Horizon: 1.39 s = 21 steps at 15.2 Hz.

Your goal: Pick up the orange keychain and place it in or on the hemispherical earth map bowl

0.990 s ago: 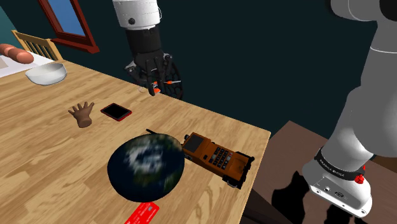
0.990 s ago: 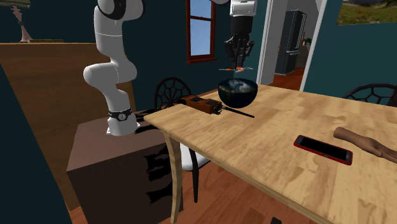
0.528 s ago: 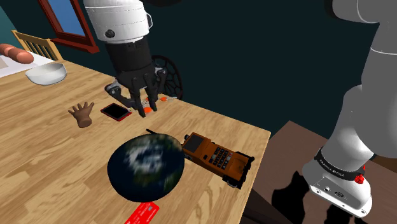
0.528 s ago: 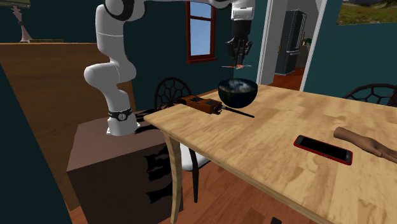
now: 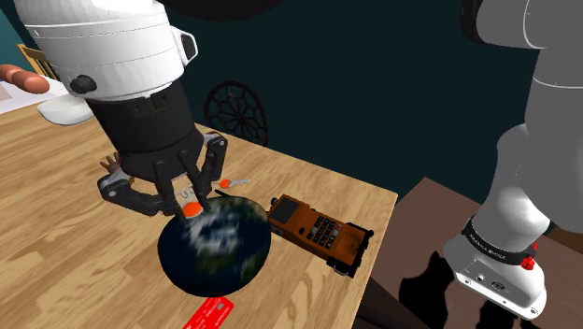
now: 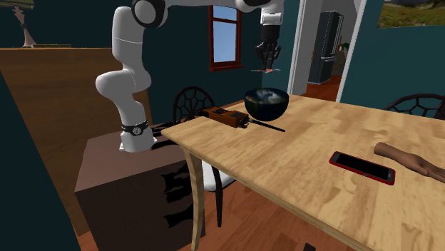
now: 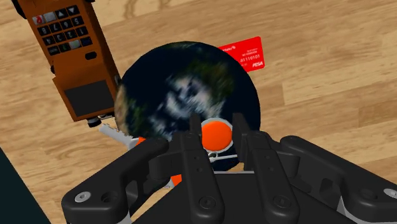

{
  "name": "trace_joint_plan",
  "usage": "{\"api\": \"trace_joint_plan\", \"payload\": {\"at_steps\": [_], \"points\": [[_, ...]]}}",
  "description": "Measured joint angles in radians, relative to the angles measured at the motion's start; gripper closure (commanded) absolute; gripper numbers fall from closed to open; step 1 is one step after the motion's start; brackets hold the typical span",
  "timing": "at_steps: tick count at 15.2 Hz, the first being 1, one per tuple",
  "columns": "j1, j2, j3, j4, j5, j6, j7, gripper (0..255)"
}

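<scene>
Gripper (image 5: pixel 190 200) has swung across the table (image 5: pixel 56 234) during the last second. A second ago it was already over the table, short of the far edge, half a second ago it was partway across, and now it sits right over the earth map bowl (image 5: pixel 215 245). Fingers clamped on the orange keychain (image 5: pixel 191 207) the whole way, no slip seen. In the wrist view the orange disc of the keychain (image 7: pixel 215 135) is pinched between the two black fingers of the gripper (image 7: pixel 216 130), with the bowl (image 7: pixel 184 89) directly beneath and ahead of the tips. The second exterior view has the gripper (image 6: pixel 266 61) well above the bowl (image 6: pixel 267 103), with the keychain (image 6: pixel 266 70) hanging at the tips and a clear gap down to the rim, so nothing is touching yet. Orange handheld radio (image 7: pixel 70 57) lies touching or just beside the bowl, off to one side of the gripper, and the red card (image 7: pixel 248 52) is just past the bowl on the side away from the tips. Red phone (image 6: pixel 361 167) is well clear of the tool. Judgement: carry phase about done and alignment looks good. What's left is to lower a bit and let go. A drop from this height could bounce the keychain off the curved bowl.
</scene>
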Motion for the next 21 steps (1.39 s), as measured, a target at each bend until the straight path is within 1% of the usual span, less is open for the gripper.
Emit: {"api": "trace_joint_plan", "payload": {"at_steps": [2,4,17,21], "points": [[0.048,0.045,0.008,0.062,-0.024,-0.023,0.045,255],[0.063,0.052,0.012,0.056,-0.029,-0.012,0.066,255],[0.037,0.038,0.008,-0.134,-0.025,0.163,0.073,255],[0.038,0.041,0.008,-0.141,-0.027,0.173,0.075,255]]}}
